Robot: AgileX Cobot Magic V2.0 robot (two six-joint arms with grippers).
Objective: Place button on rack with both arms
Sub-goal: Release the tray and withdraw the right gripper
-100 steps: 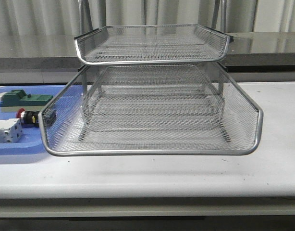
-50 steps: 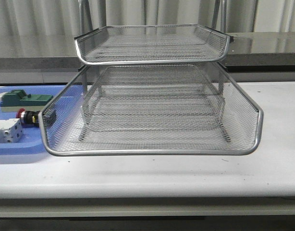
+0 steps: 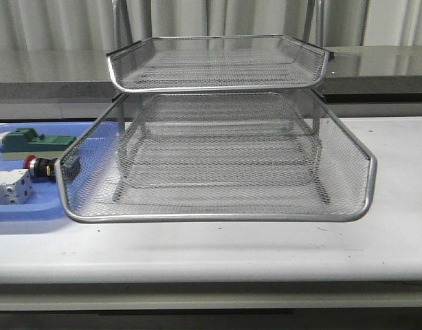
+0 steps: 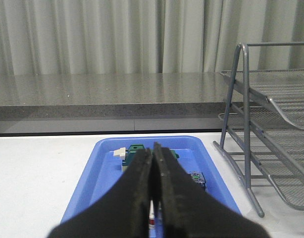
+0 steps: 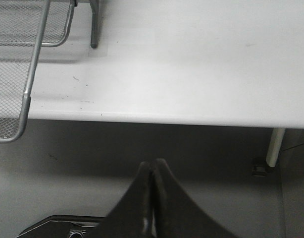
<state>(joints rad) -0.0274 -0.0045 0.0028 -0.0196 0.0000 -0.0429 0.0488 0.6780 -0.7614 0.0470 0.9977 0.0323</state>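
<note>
From the front, the rack [image 3: 218, 137] stands in the middle of the white table [image 3: 218, 254], its wide lower tier jutting toward the camera with its rounded front rim overhanging a bare strip of tabletop that runs to the table's near edge; the upper tier sits set back above it, and white surface lies open to the right of the rack as far as the picture's edge. To the left, partly behind the mesh of the lower tier's left wall, lies the blue tray [image 3: 32, 210], and in it the button [image 3: 39, 166], on its side with its red head pointing left, between the green block [image 3: 34, 141] behind it and the white block [image 3: 10, 188] in front of it, close to both. Neither arm shows in this view. In the left wrist view, the left gripper [image 4: 153, 158] has its two dark fingers pressed together with nothing between them, poised over the near end of the blue tray, whose raised rim frames the blocks; a sliver of red shows just below the fingertips, too small to identify with certainty. The rack's slanted legs and tier rims stand beside the tray, with a narrow lane of white table between them. In the right wrist view, the right gripper [image 5: 153, 171] is likewise clenched on nothing, hanging off the table's front edge over the dark floor; a rack corner and one foot lie to one side, and a white table leg [image 5: 275, 147] to the other.
</note>
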